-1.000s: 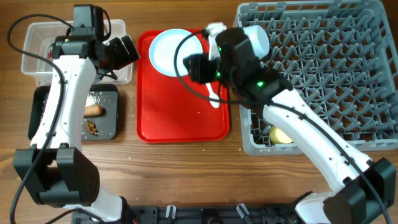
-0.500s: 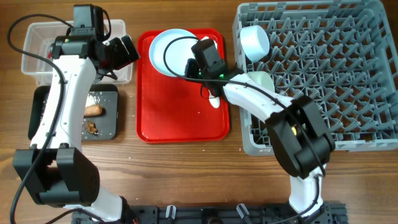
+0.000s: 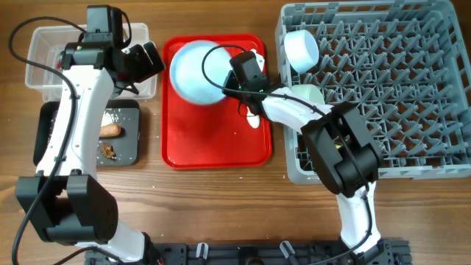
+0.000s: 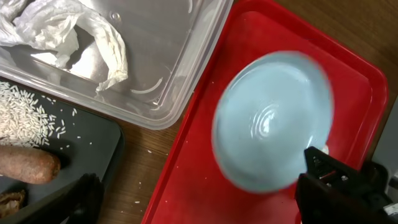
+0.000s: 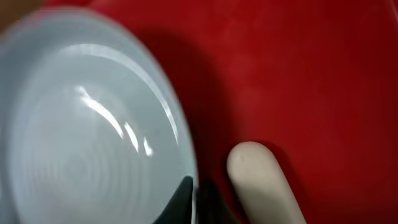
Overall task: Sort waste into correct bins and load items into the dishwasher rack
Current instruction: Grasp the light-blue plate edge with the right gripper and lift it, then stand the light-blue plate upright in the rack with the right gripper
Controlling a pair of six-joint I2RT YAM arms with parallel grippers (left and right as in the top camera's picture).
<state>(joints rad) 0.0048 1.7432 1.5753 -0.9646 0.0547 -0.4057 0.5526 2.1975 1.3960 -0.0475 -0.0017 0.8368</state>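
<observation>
Pale-blue plate point(image 3: 197, 73) is up off the red tray point(image 3: 213, 140) now, tilted and blurred where it lay flat half a second ago, my right gripper point(image 3: 235, 76) apparently pinching its right rim (wrist view too smeared to confirm), so the dishwasher rack point(image 3: 412, 88) comes next.

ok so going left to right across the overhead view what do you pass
tub → plate → spoon → rack
</observation>
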